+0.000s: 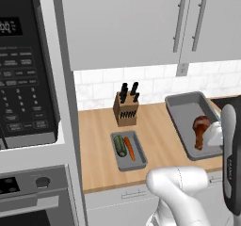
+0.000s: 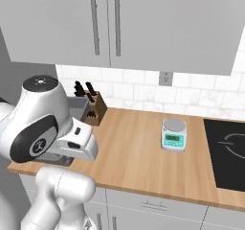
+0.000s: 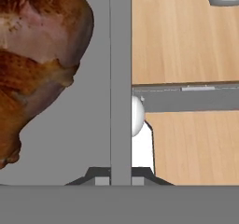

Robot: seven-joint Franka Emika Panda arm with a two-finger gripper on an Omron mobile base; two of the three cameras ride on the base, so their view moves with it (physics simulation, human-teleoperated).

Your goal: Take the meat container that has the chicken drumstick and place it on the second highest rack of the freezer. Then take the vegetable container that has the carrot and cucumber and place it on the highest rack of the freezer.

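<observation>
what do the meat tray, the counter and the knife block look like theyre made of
Meat tray: flat matte grey with a thin raised rim, likely metal, though plastic would look the same in this render.
Counter: light wood, with fine grain lines, butcher-block style, satin finish.
Knife block: darker brown wood, matte, with black knife handles sticking out of the top.

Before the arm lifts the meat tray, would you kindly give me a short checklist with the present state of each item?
1. Gripper shut on the rim of the meat container: ok.
2. Chicken drumstick lying inside that tray: ok.
3. Vegetable container apart from it, carrot and cucumber inside: ok.
4. Knife block away from the tray: ok.
5. Freezer door open: cannot tell.
</observation>
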